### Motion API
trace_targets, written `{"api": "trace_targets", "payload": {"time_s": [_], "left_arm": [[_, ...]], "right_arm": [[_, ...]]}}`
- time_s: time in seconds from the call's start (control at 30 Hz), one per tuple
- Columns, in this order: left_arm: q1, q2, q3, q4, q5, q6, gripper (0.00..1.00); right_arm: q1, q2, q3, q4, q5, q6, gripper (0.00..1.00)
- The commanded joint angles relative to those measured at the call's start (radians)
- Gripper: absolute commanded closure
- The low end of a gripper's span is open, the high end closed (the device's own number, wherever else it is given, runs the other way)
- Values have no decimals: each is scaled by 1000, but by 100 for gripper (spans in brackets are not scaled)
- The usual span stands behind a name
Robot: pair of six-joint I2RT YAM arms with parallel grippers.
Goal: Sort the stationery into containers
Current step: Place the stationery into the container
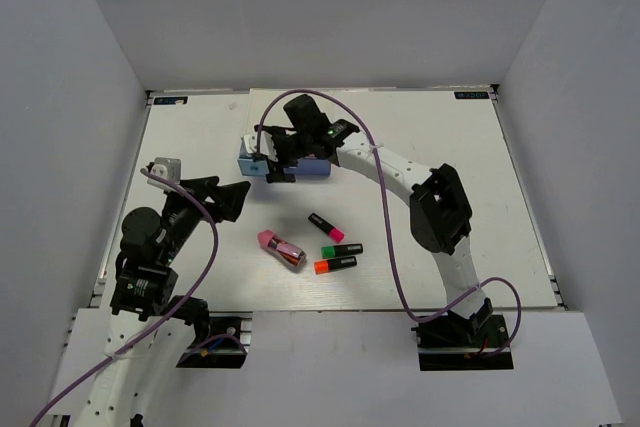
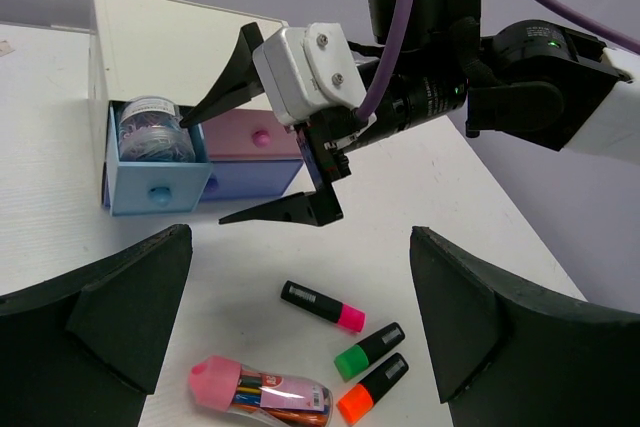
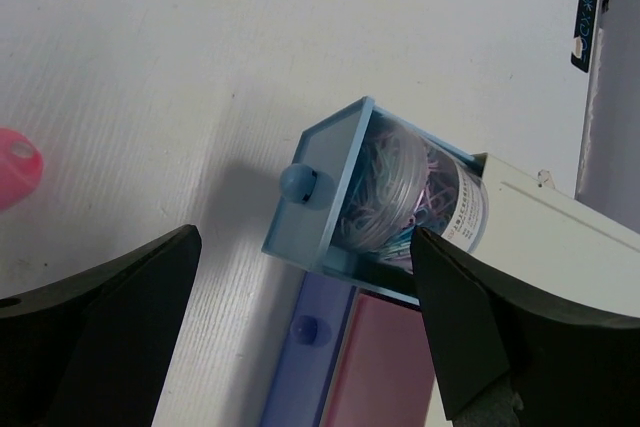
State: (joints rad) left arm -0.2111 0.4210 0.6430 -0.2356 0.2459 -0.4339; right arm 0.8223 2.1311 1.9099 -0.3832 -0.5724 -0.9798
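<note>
The right arm reaches across the surface (image 1: 420, 137) to the drawer unit (image 2: 160, 42) at the far left of centre. The right end effector (image 1: 272, 159) hangs just in front of it with its fingers spread wide and nothing between them. In the right wrist view the two dark fingers frame the light blue drawer (image 3: 330, 197). That drawer stands open, and a small clear tub of coloured clips (image 2: 152, 129) sits inside it. Beside it, the pink drawer (image 2: 250, 135) and the periwinkle drawer (image 2: 250, 179) beneath it are closed.

The left end effector (image 1: 235, 197) hovers over the near left part of the surface. Its fingers are also spread and empty, and it points toward the drawers.

The remaining stationery lies between the two arms, well apart from the unit. The pink-ended marker (image 1: 325, 226), the green-ended marker (image 1: 342, 249) and the orange-ended marker (image 1: 335, 265) lie close together in a loose stack. The last two are almost parallel. The pink-capped oblong case (image 1: 282, 248) lies on its side just to their left, with its cap toward the left arm.
</note>
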Motion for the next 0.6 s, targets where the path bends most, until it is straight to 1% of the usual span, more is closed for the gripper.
{"api": "trace_targets", "payload": {"time_s": [0.0,0.33,0.37,0.57], "left_arm": [[6,-7,-5,4,7,6,0],[6,-7,-5,4,7,6,0],[6,-7,-5,4,7,6,0],[6,-7,-5,4,7,6,0]], "right_arm": [[17,7,25,-86,-60,-48,10],[14,-33,-29,-155,-87,-120,11],[15,-36,-31,-161,-93,-123,12],[17,-28,-26,-155,-98,-108,12]]}}
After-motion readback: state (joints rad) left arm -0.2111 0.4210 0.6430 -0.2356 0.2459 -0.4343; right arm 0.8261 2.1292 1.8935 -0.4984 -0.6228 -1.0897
